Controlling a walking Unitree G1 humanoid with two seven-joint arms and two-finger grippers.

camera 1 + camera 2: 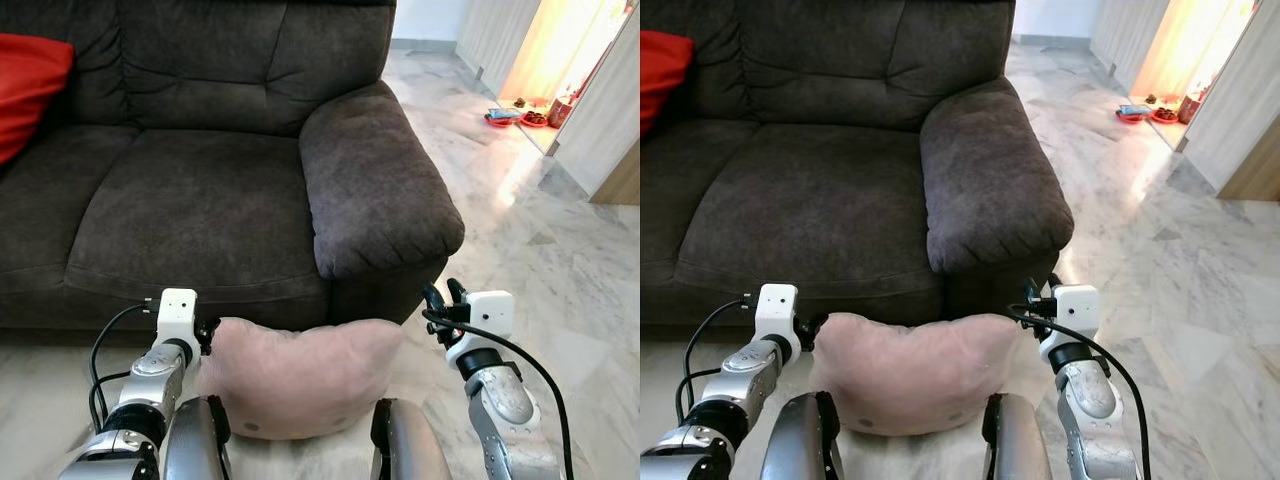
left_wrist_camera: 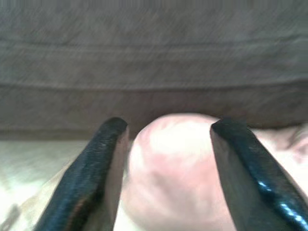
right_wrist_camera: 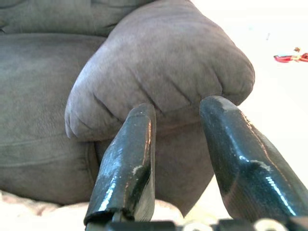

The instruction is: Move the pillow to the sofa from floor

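head stereo looking down at sofa point(image 1: 200, 200), wrist cameras close behind jaws

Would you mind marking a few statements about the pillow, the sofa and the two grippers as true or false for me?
1. The pink pillow lies on the floor in front of the sofa. True.
2. The left gripper has its fingers open around a corner of the pillow. True.
3. The right gripper is shut on the pillow. False: its fingers are open with nothing between them, pointing toward the sofa's armrest.
4. A blue cushion sits on the sofa seat. False: the cushion at the sofa's left end is red.
5. The floor is marble-look tile. True.
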